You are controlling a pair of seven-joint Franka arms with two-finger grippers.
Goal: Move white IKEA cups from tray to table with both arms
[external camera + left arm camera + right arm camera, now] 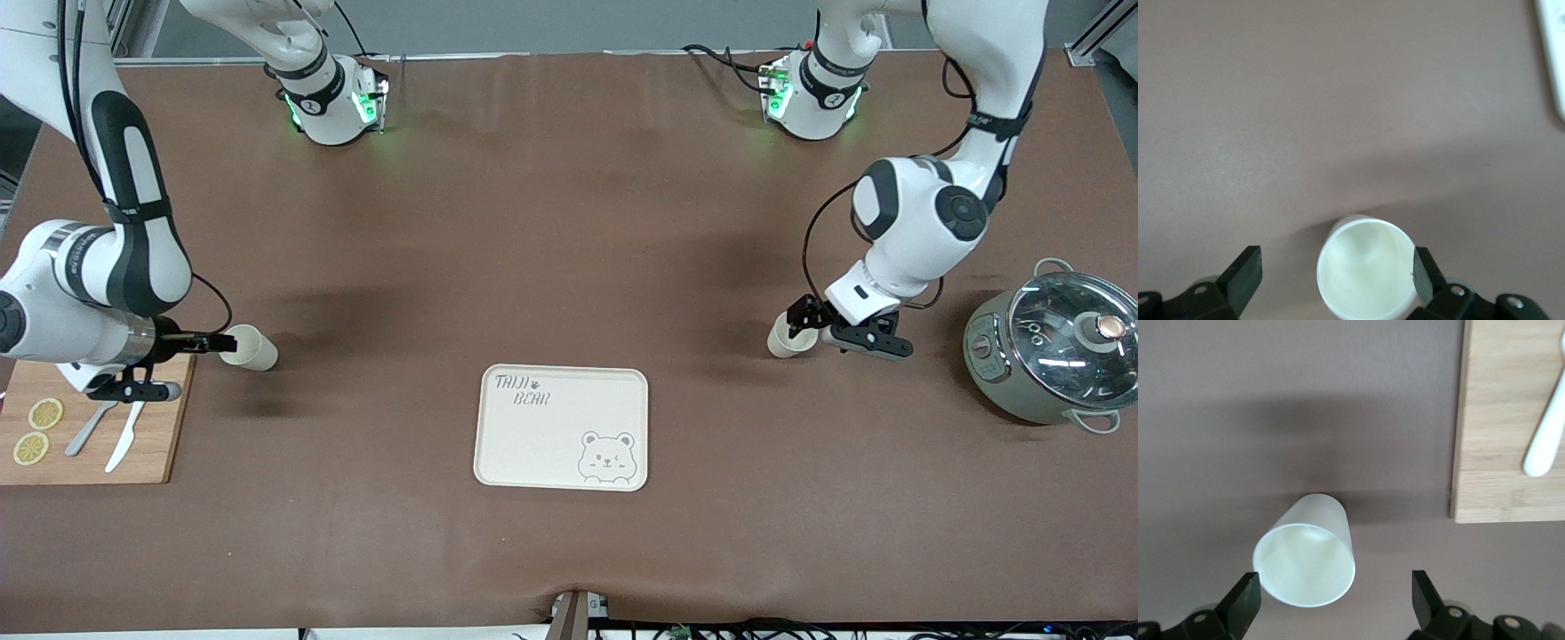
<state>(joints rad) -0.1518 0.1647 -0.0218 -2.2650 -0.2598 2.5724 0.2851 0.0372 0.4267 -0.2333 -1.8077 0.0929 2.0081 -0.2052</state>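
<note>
Both white cups stood upright on the brown table [569, 222], off the bear-face tray [533, 444], which lay bare nearer the front camera, between the two arms. The left gripper [822, 327] was drawing away with its jaws released and spread above one cup [786, 336], which stood on the table toward the left arm's end from the tray; in the left wrist view that cup [1368, 270] sat between the black fingertips [1245, 273], close to one and apart from the other. The right gripper [187, 364] was likewise released, its jaws wide above the second cup [249, 348], just off the wooden cutting board [151, 444] toward the tray. Each cup's axis stood vertical, mouth up, below the open jaws; the next move probably called for a further retreat clear of the rims.
</note>
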